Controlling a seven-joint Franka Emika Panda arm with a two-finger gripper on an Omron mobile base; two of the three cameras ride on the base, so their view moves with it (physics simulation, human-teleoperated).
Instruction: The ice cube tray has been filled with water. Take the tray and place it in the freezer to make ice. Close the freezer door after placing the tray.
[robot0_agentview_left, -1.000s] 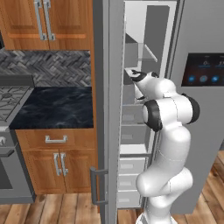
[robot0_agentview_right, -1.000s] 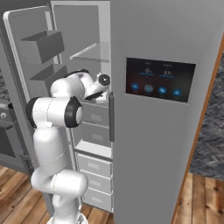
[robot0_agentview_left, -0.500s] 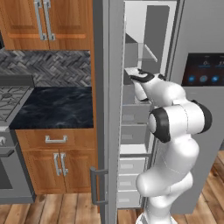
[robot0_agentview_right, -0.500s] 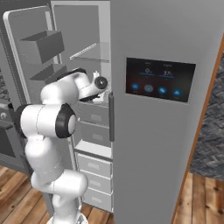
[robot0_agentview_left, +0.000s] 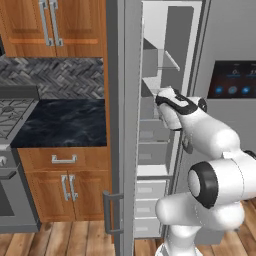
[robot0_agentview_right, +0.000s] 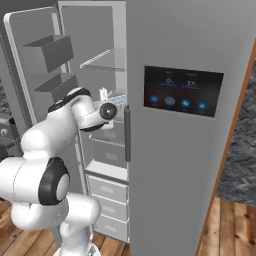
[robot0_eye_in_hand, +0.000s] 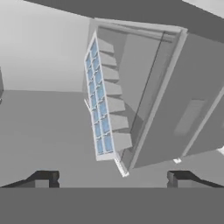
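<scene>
Freezer: tall grey steel two-door unit (robot0_agentview_right: 175, 165), its left compartment standing open, with white shelves and drawers (robot0_agentview_left: 150, 200) inside.
Freezer door: tall, narrow plain grey steel door (robot0_agentview_left: 125, 125), swung wide open and seen edge-on in the left base view, its vertical bar handle (robot0_agentview_left: 107, 212) low on the outer face; grey bins (robot0_agentview_right: 47, 52) hang on its inner side.
Other door: grey steel door bearing a dark panel with blue icons (robot0_agentview_right: 182, 90), closed.
Ice cube tray: small white rectangular plastic tray (robot0_eye_in_hand: 101, 101) with two long rows of square cells, lying inside the freezer on a shelf, just ahead of the claw and apart from it; in the right base view its pale edge (robot0_agentview_right: 117, 101) shows at mid-height of the compartment.
Water: pale blue glossy squares (robot0_eye_in_hand: 97, 89) filling the tray's cells.
Arm: white arm with dark joints (robot0_agentview_left: 210, 150), reaching into the open compartment.
Claw: two-finger claw (robot0_eye_in_hand: 111, 177), its dark tips spread wide to either side with nothing between them.
Surroundings: brown wooden cabinets (robot0_agentview_left: 55, 25) above and below a dark stone tabletop (robot0_agentview_left: 65, 122); wooden plank floor (robot0_agentview_left: 60, 242).
</scene>
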